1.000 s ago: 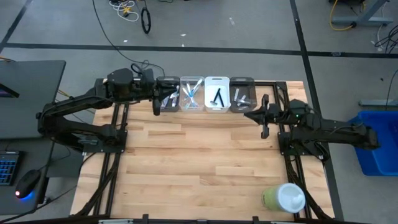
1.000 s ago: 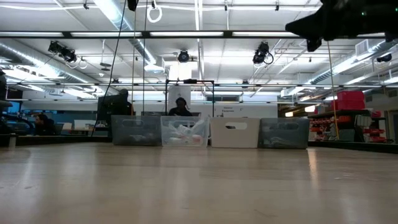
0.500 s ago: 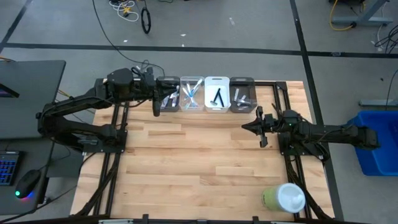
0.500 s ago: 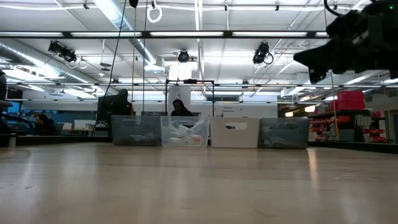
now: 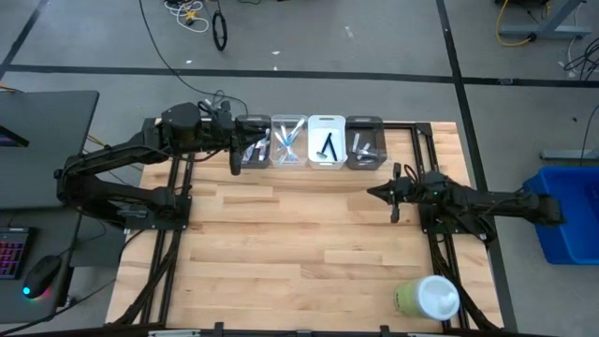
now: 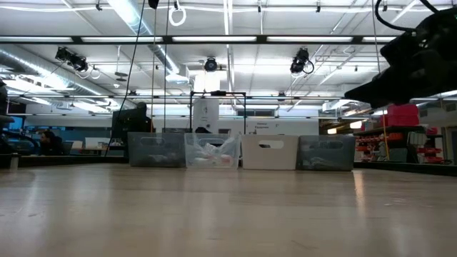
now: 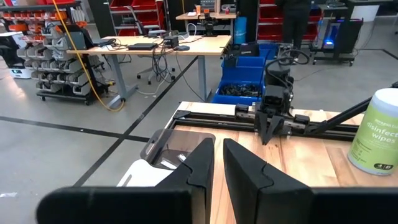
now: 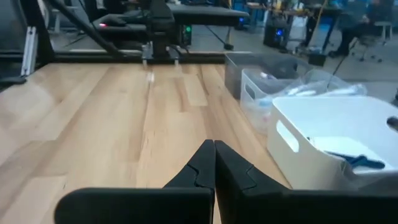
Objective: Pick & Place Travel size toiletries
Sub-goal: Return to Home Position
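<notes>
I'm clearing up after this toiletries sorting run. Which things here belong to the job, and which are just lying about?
Job: toiletries, lying in the four bins along the far edge of the table; left end effector by the left black bin; right end effector over bare wood.
Just lying about: wipes canister at the table's right corner, away from the bins; blue crate on the floor.

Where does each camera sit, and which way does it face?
High view: overhead, straight down on the light wooden table; shows left gripper and right gripper.
Low view: at tabletop height, facing the row of four plastic bins; only the right arm shows.
Left wrist view: on the left arm, past its parted fingers towards the green-and-white round wipes container.
Right wrist view: on the right arm, past its shut fingers, across table and bins.
Shared: high and left wrist views both show the container.
</notes>
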{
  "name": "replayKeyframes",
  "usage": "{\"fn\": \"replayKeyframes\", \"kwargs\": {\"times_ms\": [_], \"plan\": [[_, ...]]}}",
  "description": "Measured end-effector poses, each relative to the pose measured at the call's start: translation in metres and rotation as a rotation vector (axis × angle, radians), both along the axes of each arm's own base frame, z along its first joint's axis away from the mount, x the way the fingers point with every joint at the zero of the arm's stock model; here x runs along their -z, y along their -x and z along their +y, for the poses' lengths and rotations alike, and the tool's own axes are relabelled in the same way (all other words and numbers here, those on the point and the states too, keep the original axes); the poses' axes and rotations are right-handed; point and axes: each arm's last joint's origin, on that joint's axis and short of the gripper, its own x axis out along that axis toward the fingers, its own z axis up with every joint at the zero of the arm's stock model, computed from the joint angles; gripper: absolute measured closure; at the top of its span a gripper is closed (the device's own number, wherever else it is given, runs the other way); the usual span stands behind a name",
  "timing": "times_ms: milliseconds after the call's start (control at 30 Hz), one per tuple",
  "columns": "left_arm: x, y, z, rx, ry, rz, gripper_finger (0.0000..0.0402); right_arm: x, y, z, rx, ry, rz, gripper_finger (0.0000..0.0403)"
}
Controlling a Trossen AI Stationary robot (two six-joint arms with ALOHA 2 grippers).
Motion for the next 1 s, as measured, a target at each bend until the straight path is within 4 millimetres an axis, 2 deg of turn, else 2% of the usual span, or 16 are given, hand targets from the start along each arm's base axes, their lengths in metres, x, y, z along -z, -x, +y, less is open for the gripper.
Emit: {"fn": "replayKeyframes", "kwargs": {"times_ms": [200, 767, 1000], "plan": [[0.0, 0.0, 0.0, 0.0, 0.002, -0.001, 0.0359, 0.001, 0.007, 0.004, -0.03, 0.03, 0.012, 0.04], [0.0, 0.0, 0.0, 0.0, 0.003, -0.001, 0.0359, -0.014, 0.017, 0.017, -0.113, 0.067, -0.177, 0.0391], [0.0, 0.0, 0.0, -0.001, 0.003, -0.001, 0.0359, -0.015, 0.017, 0.017, -0.112, 0.068, -0.179, 0.0391]]}}
